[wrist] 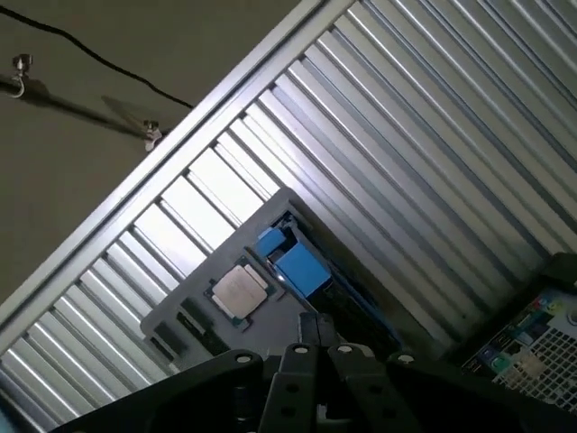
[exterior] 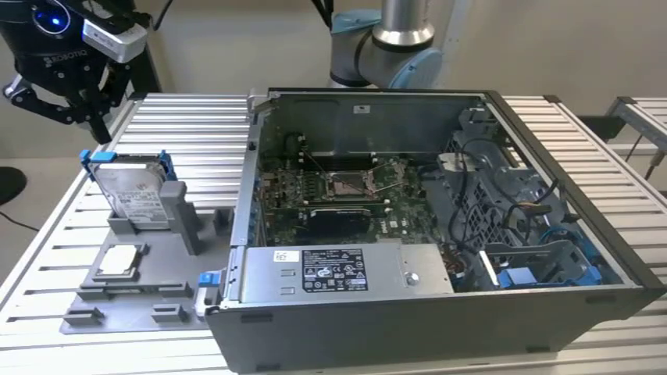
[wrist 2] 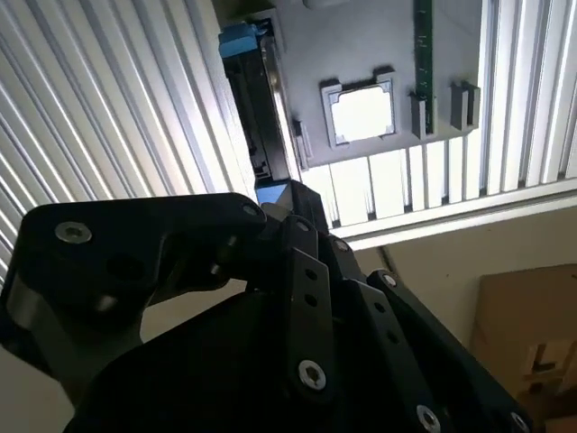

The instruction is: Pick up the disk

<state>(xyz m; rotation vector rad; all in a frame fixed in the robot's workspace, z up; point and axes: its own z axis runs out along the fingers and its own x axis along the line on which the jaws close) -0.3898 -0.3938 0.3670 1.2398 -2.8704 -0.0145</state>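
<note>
Ribbed aluminium bench point(exterior: 177, 125) carries a grey fixture point(exterior: 136, 308); the disk point(exterior: 133, 191) stands there on edge, long axis upright, below the claw point(exterior: 62, 105) toward the exterior view's right. Claw holds nothing; its opening I cannot tell.

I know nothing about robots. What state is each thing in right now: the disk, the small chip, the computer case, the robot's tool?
disk: standing on edge in its grey holder, not gripped.
chip: lying flat in a recess of the grey fixture.
computer case: open, side panel off, boards and cables exposed.
tool: raised above the table, apart from the disk.
</note>
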